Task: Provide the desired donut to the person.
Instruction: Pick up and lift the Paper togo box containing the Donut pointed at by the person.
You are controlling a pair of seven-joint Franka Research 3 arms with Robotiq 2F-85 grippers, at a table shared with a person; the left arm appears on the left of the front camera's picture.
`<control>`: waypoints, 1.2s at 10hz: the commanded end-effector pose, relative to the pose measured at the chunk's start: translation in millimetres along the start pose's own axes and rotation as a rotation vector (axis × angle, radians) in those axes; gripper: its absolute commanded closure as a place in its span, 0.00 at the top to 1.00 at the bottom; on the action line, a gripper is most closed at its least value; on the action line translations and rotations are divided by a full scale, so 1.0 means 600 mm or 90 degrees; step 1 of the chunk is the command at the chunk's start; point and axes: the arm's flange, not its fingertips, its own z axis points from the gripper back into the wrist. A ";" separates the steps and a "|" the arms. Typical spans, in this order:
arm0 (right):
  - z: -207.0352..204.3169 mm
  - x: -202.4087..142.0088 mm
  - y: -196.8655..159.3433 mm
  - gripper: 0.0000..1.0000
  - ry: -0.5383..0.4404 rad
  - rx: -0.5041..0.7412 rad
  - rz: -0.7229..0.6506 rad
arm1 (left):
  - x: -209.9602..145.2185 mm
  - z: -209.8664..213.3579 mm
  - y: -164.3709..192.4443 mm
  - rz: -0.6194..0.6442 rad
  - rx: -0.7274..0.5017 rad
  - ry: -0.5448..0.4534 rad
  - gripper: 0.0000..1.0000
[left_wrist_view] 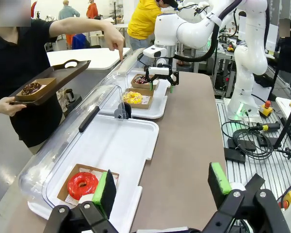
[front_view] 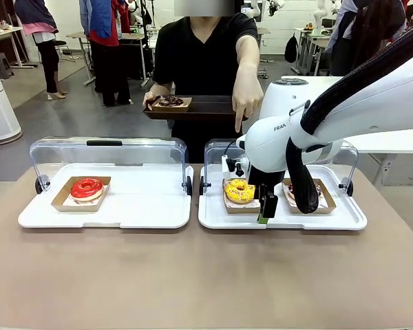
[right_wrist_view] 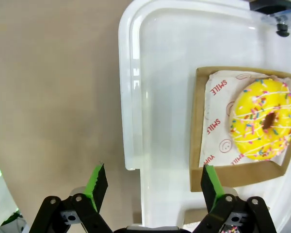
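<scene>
A brown tabletop (front_view: 193, 275) in a busy lab carries two white trays with their clear lids tipped back. The left tray (front_view: 144, 206) has a red donut (front_view: 87, 188) in a cardboard holder. The right tray (front_view: 213, 216) has a yellow sprinkled donut (front_view: 239, 190) and, beside it, a dark donut (left_wrist_view: 141, 78), each in its own holder.

Across the tabletop, the person (front_view: 199, 55) balances a dark serving tray (front_view: 206, 106) bearing a chocolate donut (front_view: 171, 101). The person's other hand (front_view: 248, 100) points a finger down at the right tray, apparently at the yellow donut.

The right tool (right_wrist_view: 154, 180) hangs over the near rim of that tray, its fingers spread wide and holding nothing. One green pad is close to the corner of the yellow donut's holder, and the other is out over bare tabletop. The left tool (left_wrist_view: 162, 187) is held high above the tabletop, off to the side, likewise spread and empty, with the red donut in its view.

The step in hand looks like the approach to the chosen donut, with no grasp made yet. The next move likely calls for shifting the right tool farther over the holder, lowering it, and closing on the cardboard edge rather than the icing. The holder would then need lifting level past the raised lid toward the person.
</scene>
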 end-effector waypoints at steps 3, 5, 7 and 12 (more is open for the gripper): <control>-0.004 -0.006 0.001 1.00 0.003 0.009 0.012 | 0.000 0.002 -0.001 -0.008 0.001 -0.013 1.00; -0.006 0.002 -0.010 1.00 0.001 0.003 -0.001 | 0.000 0.002 -0.001 -0.008 0.001 -0.013 1.00; -0.016 -0.008 -0.031 1.00 -0.007 -0.011 -0.014 | 0.000 0.002 -0.001 -0.008 0.001 -0.013 1.00; -0.040 -0.015 -0.066 1.00 -0.014 -0.014 -0.017 | 0.000 0.002 -0.001 -0.008 0.001 -0.013 1.00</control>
